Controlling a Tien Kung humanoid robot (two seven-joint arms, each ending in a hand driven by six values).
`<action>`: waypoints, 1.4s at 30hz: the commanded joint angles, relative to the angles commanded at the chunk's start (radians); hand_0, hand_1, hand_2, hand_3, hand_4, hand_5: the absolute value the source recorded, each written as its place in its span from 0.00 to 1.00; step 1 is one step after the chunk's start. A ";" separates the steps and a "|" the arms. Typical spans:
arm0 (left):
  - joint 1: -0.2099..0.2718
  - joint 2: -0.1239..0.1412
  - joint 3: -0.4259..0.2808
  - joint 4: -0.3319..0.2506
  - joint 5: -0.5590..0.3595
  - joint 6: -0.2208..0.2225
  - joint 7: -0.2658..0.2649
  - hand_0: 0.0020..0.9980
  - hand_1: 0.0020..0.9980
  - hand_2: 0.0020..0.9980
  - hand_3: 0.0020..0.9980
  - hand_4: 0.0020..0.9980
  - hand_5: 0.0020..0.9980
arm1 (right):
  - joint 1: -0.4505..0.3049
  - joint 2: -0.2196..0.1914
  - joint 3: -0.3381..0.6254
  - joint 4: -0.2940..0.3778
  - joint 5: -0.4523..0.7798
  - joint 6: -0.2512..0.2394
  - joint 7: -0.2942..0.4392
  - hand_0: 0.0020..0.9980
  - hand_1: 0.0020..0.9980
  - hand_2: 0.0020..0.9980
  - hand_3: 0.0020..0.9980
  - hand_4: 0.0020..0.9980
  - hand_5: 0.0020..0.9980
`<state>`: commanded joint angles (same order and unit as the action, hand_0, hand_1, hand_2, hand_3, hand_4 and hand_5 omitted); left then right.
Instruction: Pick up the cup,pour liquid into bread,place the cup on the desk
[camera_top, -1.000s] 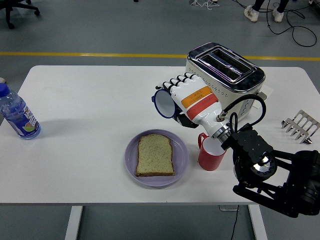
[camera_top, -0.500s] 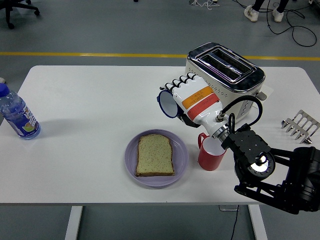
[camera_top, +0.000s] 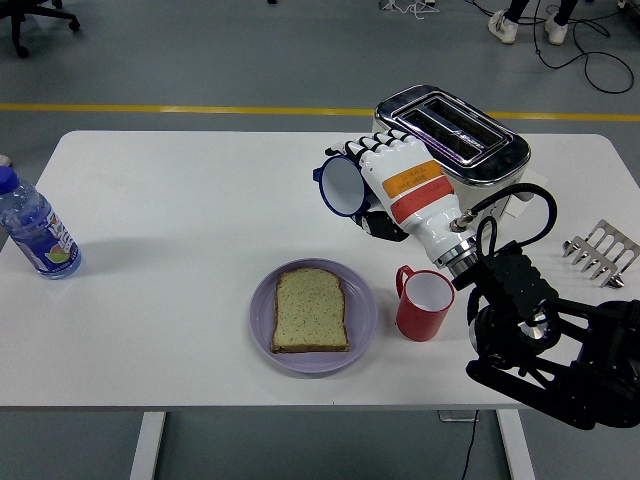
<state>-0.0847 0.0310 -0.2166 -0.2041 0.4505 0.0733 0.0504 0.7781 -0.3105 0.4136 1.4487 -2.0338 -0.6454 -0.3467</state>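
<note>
Looking at the white surface (camera_top: 180, 230) first since it's the biggest thing here, it fills most of the view, with grey floor and a yellow line behind it. The robot's right arm (camera_top: 540, 350) comes in from the lower right corner, black and bulky with a cable looped near the wrist. Its forearm shell is white with an orange band and a red band; there's small print on the orange one but it's too small to read. The right hand (camera_top: 372, 172) is raised above the surface, just in front of the chrome toaster (camera_top: 448, 140), with its fingers curled around a blue cup (camera_top: 340, 187). The cup is off the surface, tipped on its side so the open mouth faces left, and you can see a pale inside with a dark blue rim. It's up and to the right of the plate, not over the bread.

The lavender plate (camera_top: 362, 318) sits near the front edge with one slice of bread (camera_top: 310, 311) lying flat on it. A red mug (camera_top: 423, 302) stands upright just right of the plate. A water bottle (camera_top: 35, 230) with a blue cap stands at the far left; its label is colourful but unreadable. A small metal rack (camera_top: 600, 252) is at the right edge.
</note>
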 joint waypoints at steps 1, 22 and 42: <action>0.000 0.000 0.000 0.000 0.000 0.000 0.000 0.64 0.65 0.66 0.56 0.33 0.84 | -0.014 -0.001 0.020 0.010 0.043 0.000 0.013 0.33 0.30 0.47 0.55 0.68 0.00; 0.011 0.000 0.011 0.001 0.001 0.000 0.001 0.64 0.65 0.66 0.56 0.33 0.85 | -0.338 -0.096 0.416 0.130 0.913 0.069 0.232 0.32 0.28 0.46 0.55 0.66 0.00; 0.012 -0.003 0.022 0.001 0.006 0.000 0.000 0.64 0.65 0.66 0.56 0.33 0.84 | -0.558 -0.075 0.603 0.035 0.930 0.000 0.436 0.34 0.29 0.46 0.56 0.67 0.00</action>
<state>-0.0728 0.0280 -0.1944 -0.2028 0.4565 0.0735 0.0507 0.2205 -0.3855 1.0171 1.4832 -1.1042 -0.6454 0.0897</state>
